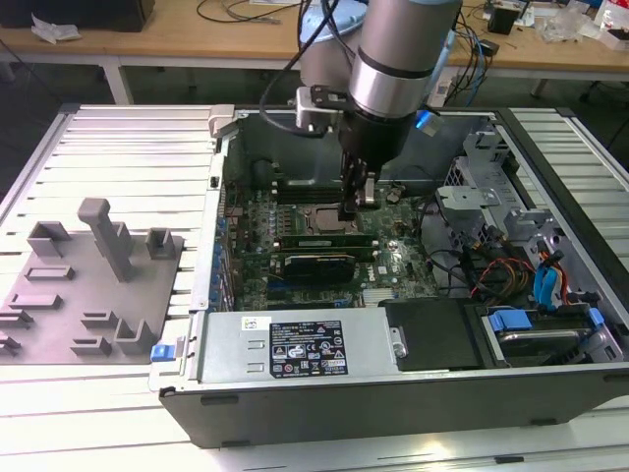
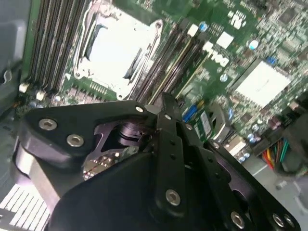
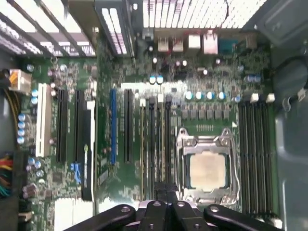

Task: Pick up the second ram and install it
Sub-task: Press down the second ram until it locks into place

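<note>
Gripper (image 1: pixel 351 209) was down inside the open computer case (image 1: pixel 295 388), fingertips pinched together at the memory slots just beside the processor socket (image 1: pixel 321 219). In the first wrist view the fingers (image 3: pixel 165 192) sat closed right over the slot rows (image 3: pixel 153 144) next to the socket (image 3: pixel 208 169). The second ram (image 1: pixel 324 239) lay seated in a slot directly below the fingertips in the exterior view, a long dark strip along the board. Couldn't tell whether the tips touched it. The grey parts fixture (image 1: pixel 88 285) stood well off to the exterior view's left of the tool, outside the case.
</note>
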